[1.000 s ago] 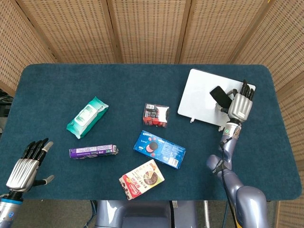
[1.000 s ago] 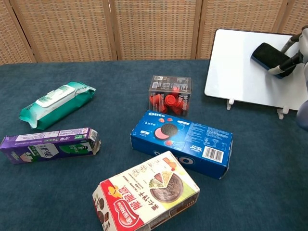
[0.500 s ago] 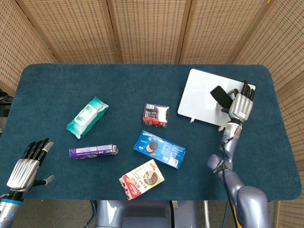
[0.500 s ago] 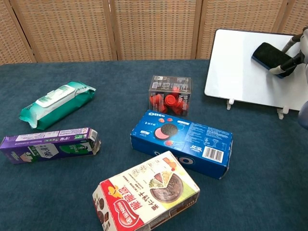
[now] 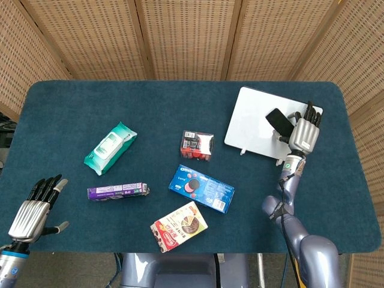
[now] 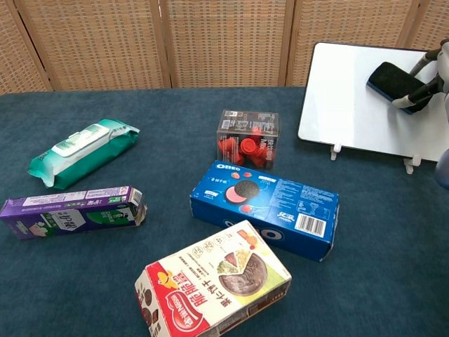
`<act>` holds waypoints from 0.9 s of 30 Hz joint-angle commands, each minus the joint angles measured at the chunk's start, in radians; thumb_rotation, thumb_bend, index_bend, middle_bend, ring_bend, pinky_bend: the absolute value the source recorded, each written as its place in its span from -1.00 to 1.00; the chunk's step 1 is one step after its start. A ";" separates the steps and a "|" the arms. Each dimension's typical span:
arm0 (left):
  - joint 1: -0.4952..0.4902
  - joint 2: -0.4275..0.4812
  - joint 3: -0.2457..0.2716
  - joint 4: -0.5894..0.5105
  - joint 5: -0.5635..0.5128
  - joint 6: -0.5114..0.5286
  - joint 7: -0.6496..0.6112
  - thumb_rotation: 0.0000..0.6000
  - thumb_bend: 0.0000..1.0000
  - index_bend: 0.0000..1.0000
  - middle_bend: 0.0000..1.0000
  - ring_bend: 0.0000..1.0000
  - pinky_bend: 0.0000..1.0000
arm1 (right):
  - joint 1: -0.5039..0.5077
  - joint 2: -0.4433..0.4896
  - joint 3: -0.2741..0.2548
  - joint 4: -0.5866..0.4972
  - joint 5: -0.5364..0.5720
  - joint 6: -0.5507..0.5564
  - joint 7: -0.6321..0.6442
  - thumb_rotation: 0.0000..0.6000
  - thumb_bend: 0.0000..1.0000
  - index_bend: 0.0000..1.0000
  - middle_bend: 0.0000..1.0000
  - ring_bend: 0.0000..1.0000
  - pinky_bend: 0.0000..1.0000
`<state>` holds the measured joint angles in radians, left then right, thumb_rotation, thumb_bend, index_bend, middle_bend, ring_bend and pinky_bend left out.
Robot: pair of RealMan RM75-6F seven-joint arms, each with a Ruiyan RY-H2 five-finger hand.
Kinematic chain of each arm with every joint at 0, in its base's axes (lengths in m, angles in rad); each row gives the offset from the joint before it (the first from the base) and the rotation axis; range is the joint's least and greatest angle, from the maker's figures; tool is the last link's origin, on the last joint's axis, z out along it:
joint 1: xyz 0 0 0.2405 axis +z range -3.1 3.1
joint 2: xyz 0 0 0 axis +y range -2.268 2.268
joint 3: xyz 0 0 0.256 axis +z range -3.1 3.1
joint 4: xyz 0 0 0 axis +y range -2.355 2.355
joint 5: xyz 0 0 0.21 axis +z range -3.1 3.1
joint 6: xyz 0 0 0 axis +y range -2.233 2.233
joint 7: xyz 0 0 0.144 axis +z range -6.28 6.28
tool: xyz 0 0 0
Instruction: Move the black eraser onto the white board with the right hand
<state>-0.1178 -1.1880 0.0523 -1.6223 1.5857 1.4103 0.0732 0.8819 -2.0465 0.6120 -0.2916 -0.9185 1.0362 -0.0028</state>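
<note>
The black eraser [image 5: 277, 120] [image 6: 391, 78] lies against the face of the white board [image 5: 249, 117] [image 6: 344, 91], near the board's right side. My right hand [image 5: 303, 133] [image 6: 435, 70] is at the board's right edge and holds the eraser between the thumb and a finger, with the other fingers pointing up past the board's top. The chest view shows only the edge of that hand. At the table's front left corner my left hand [image 5: 33, 213] is open and holds nothing.
On the blue table lie a green wipes pack [image 5: 110, 147], a purple box [image 5: 117, 191], a clear box of red caps [image 5: 197, 145], a blue Oreo box [image 5: 201, 188] and a red-and-white snack box [image 5: 179, 226]. Wicker screens stand behind the table.
</note>
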 commanded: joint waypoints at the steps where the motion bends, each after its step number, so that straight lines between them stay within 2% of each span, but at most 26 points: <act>1: 0.000 0.000 0.000 0.000 0.000 0.000 0.000 1.00 -0.72 -1.00 -1.00 -1.00 -1.00 | -0.001 0.002 0.001 -0.001 0.000 0.001 0.003 1.00 -1.00 -0.26 -1.00 -1.00 -1.00; 20: 0.000 0.000 0.002 -0.004 0.002 0.001 0.004 1.00 -0.73 -1.00 -1.00 -1.00 -1.00 | -0.034 0.023 -0.011 -0.024 -0.011 0.001 0.038 1.00 -1.00 -0.39 -1.00 -1.00 -1.00; 27: 0.002 0.002 0.002 -0.006 0.005 0.006 0.003 1.00 -0.73 -1.00 -1.00 -1.00 -1.00 | -0.055 0.036 -0.019 -0.044 -0.015 -0.007 0.044 1.00 -1.00 -0.49 -1.00 -1.00 -1.00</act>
<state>-0.1159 -1.1861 0.0540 -1.6286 1.5906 1.4158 0.0764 0.8295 -2.0125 0.5945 -0.3330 -0.9321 1.0283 0.0391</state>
